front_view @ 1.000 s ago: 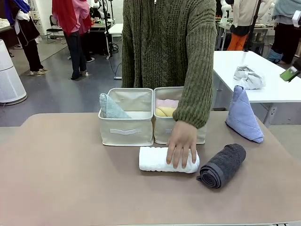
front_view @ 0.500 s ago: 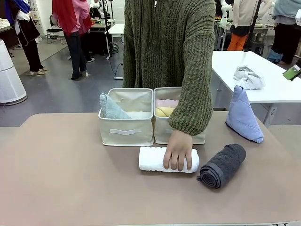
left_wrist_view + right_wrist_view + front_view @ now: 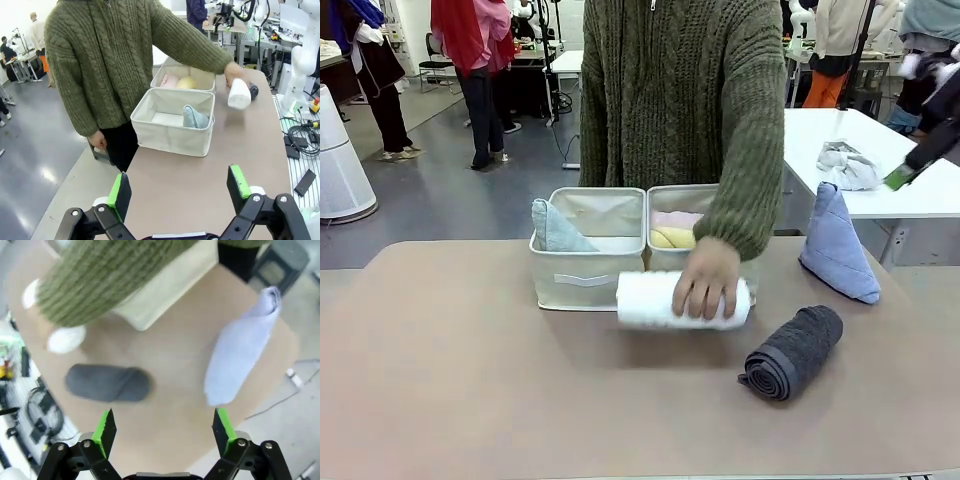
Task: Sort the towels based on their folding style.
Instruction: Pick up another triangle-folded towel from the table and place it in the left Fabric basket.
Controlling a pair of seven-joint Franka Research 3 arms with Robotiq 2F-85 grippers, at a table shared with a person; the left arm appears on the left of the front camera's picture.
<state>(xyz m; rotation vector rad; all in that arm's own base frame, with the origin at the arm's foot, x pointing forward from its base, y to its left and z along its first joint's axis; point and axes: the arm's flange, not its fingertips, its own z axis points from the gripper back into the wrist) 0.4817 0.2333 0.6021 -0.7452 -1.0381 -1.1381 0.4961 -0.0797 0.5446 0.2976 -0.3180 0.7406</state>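
Tabletop [image 3: 470, 380] tan, grey towel [image 3: 792, 352] resting; floor [image 3: 450, 200] grey.

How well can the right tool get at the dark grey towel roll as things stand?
Probably yes. The right tool hangs open over the table, the dark grey roll lies apart from everything, and the person's hand holds the white roll off to one side.

no legible text, label, brand or number on anything in view

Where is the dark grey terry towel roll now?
Front view, right: dark grey roll lies on the table, in front of the periwinkle-blue cone towel.
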